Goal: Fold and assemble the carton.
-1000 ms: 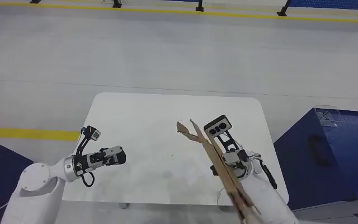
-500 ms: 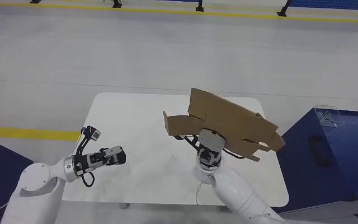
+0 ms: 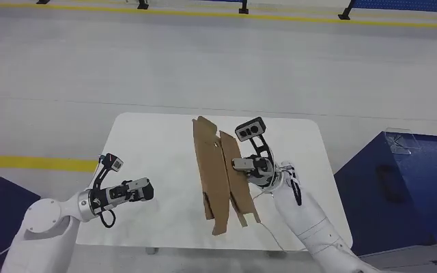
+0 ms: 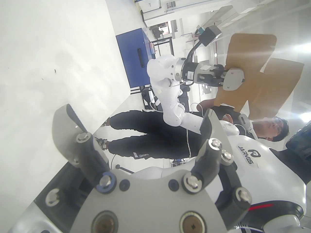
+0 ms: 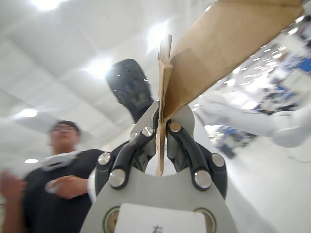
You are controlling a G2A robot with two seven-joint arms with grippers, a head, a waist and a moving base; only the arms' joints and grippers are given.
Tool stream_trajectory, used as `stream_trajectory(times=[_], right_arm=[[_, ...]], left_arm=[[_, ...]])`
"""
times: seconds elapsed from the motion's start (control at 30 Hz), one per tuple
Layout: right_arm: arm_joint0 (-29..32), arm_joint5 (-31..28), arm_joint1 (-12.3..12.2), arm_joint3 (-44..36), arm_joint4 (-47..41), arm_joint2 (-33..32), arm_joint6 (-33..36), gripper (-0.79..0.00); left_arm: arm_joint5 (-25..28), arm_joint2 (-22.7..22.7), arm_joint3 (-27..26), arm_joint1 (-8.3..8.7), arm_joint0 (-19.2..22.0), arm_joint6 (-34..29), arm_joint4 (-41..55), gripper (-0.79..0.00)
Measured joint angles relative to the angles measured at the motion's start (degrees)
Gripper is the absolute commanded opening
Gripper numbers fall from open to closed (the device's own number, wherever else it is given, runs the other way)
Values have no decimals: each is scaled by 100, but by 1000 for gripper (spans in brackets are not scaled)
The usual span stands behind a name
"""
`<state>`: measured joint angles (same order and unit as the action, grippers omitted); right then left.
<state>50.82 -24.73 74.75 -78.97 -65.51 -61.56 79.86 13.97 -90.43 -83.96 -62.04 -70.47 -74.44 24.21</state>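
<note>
The right gripper [image 5: 162,120] was pressed together on the carton [image 5: 218,39], pinching a doubled cardboard edge between both fingers [image 5: 148,124]. In the top view, the right gripper [image 3: 240,164] held the carton [image 3: 210,174] in the air over the middle of the table [image 3: 150,136]. The carton was brown, flat and unassembled, and one flap bent away from the pinched layers. The left gripper [image 4: 137,112] was spread wide and held nothing. It was positioned at the table's left front edge, well apart from the carton.
</note>
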Motion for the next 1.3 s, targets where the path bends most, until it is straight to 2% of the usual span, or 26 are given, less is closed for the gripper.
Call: stream_trajectory(times=[0.1,0.27,0.4,0.53,1.3], right_arm=[[609,-844,-169,-937,1446,-785,-891,-785],[1690,-1635,-278,-2603,3793,-1838,-2501,-785],[2396,-1812,-241,-3708,5525,-2162,-3735,-785],[2733,-1695,-215,-4251,6666,-2117,-4368,-785],[2726,-1697,-215,-4241,6647,-2117,-4360,-785]], left_arm=[[0,0,0,0,0,0,0,0],[0,0,0,0,0,0,0,0],[0,0,0,0,0,0,0,0],[0,0,0,0,0,0,0,0],[0,0,0,0,0,0,0,0]])
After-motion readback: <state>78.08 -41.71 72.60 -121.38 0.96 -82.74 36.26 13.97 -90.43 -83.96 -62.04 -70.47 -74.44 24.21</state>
